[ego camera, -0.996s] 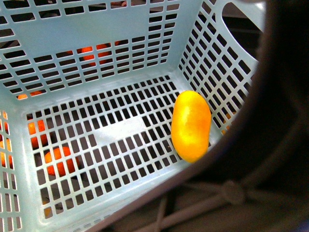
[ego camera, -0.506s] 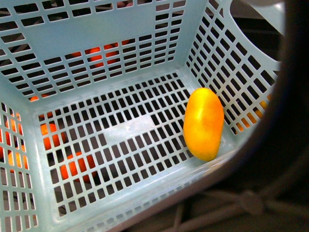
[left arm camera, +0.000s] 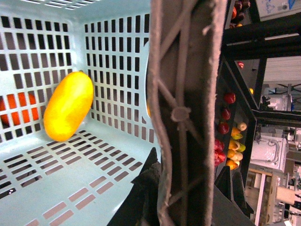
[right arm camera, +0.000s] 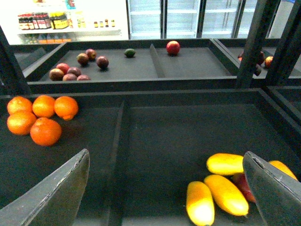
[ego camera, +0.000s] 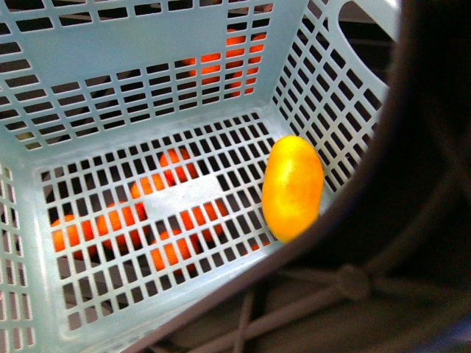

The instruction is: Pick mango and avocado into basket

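The light turquoise basket (ego camera: pixel 147 66) fills the front view, and one yellow-orange mango (ego camera: pixel 293 187) lies on its slotted floor against the right wall. In the left wrist view the same mango (left arm camera: pixel 68 106) leans in a corner of the basket (left arm camera: pixel 113 56). My left gripper (left arm camera: pixel 181 197) is shut on the basket's brown handle (left arm camera: pixel 183 94). My right gripper (right arm camera: pixel 164 188) hangs open above a dark shelf, with several loose mangoes (right arm camera: pixel 228 193) below its right finger. A small dark green fruit that looks like the avocado (right arm camera: pixel 130 52) lies on the far shelf.
Oranges (ego camera: pixel 173 220) show through the basket floor. On the near shelf, several oranges (right arm camera: pixel 42 115) lie at the left, past a divider (right arm camera: pixel 120 155). The far shelf holds dark red fruits (right arm camera: pixel 75 70) and a red apple (right arm camera: pixel 172 47). Black frame posts (right arm camera: pixel 256 42) stand at the right.
The basket has shifted over the shelf: the oranges beneath it now show through the middle of its floor instead of the left edge. The mango stays against the right wall.
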